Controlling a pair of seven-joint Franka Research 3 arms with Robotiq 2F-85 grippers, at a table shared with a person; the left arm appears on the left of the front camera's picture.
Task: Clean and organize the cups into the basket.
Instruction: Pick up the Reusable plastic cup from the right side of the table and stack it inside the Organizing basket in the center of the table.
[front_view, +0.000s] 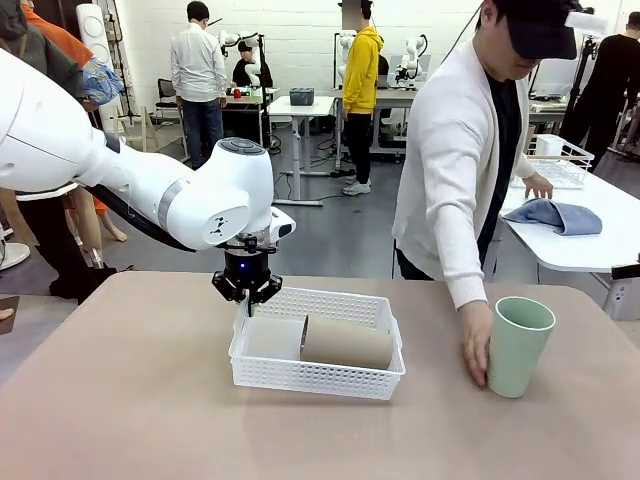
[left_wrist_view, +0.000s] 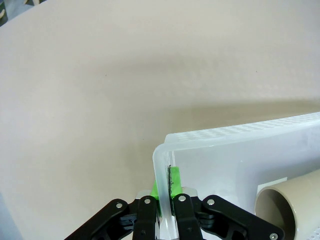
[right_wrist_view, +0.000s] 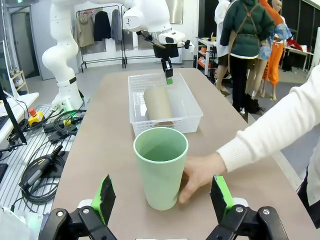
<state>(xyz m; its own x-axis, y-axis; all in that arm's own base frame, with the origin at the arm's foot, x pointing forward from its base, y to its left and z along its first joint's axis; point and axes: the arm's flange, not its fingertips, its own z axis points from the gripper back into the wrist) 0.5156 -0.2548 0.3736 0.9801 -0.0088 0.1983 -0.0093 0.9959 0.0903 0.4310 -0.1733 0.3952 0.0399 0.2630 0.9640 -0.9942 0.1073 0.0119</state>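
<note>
Front view: left gripper comes down from the left arm and is clamped shut on the far-left corner rim of the basket, which sits mid-table. One tan cup lies on its side inside the basket, toward the right half, with its mouth facing left. The mint green cup stands upright on the table, well to the right of the basket. The person's hand is flat against its left side. A blue cloth lies on another table behind. Left wrist view: left gripper has its fingers pinched together on the thin white wall of the basket just beside a rounded corner, one green pad on each side of the wall. The open mouth of the tan cup shows at lower right inside the basket, with bare table above. Right wrist view: right gripper has its jaws spread wide and holds nothing. The mint green cup is upright in line with the gap, and neither pad looks to be touching it. The person's hand is wrapped on the cup's right side, low down. Past it is the basket with the tan cup lying lengthwise inside. The left gripper is pinched on the basket's far rim.
</note>
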